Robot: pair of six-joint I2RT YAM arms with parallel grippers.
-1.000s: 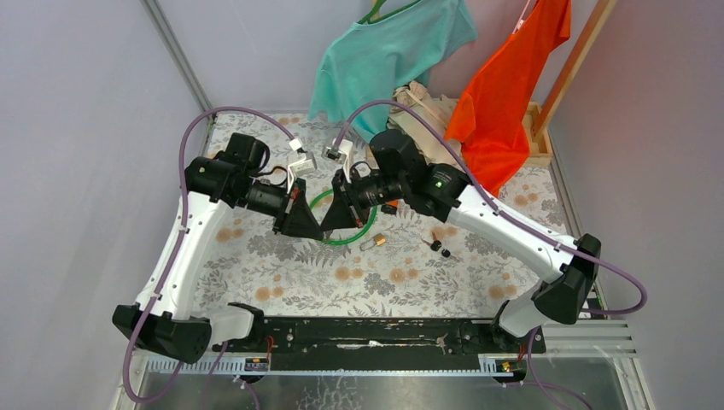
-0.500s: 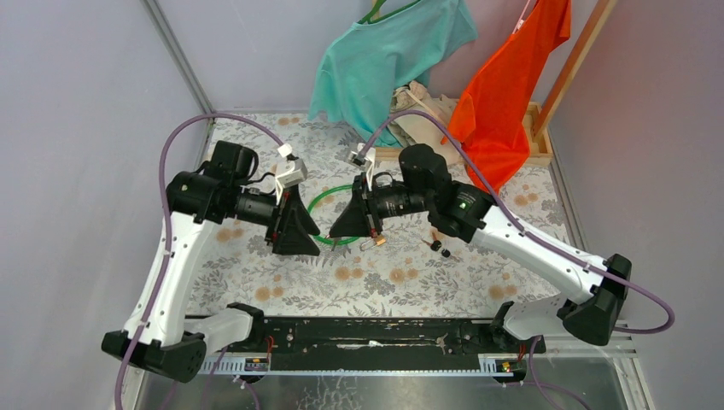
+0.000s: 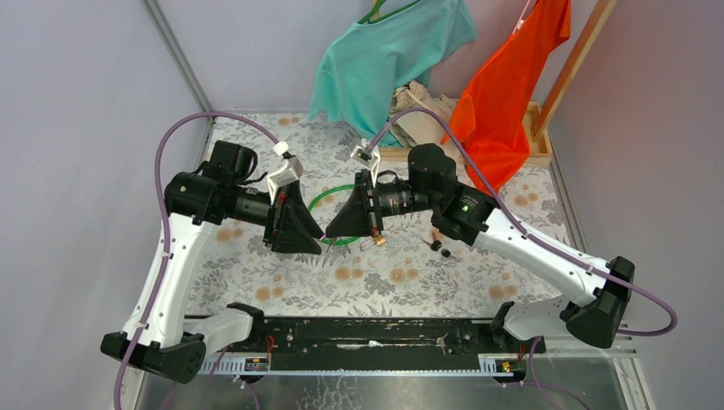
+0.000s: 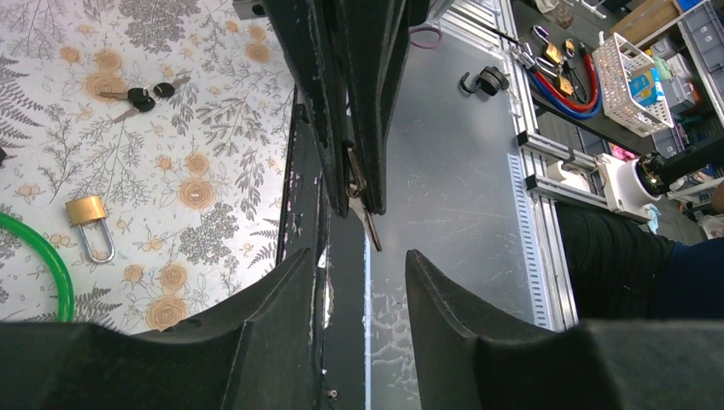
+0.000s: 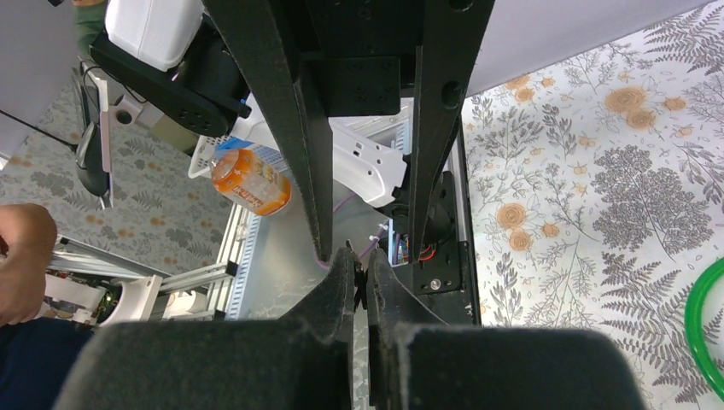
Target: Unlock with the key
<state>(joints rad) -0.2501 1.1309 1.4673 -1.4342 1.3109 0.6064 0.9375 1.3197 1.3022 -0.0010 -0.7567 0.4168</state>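
Progress: we judge unlocking not begun. Padlock (image 4: 86,211) lies flat on the floral cloth, shackle seated as far as we can tell, no key in it and neither arm touching it. The key (image 4: 138,97), black-headed w/ silver blade, lies on the cloth w/ its twin, to the robot's right of the padlock, near but apart, untouched. R gripper (image 4: 359,201) hovers up off the cloth to the left of the padlock, fingers pressed together on a thin metal blade that pokes out below the tips; prob. a bare silver key (image 4: 369,229), its head hidden. L gripper (image 4: 359,256) faces it tip to tip, further left of the padlock, fingers apart, nothing between the pads; the blade tip hangs just short of that gap. Looks like a handover btwn arms, but we can't confirm. To do, in our view: steady the padlock, get the black-headed key to the keyhole, insert, turn, free the shackle. Count: 1 padlock; 2 black-headed keys (small, poss. more in the cluster); 1 bare key; 1 green cable loop (image 5: 693,320), just beyond the padlock; 2 grippers.
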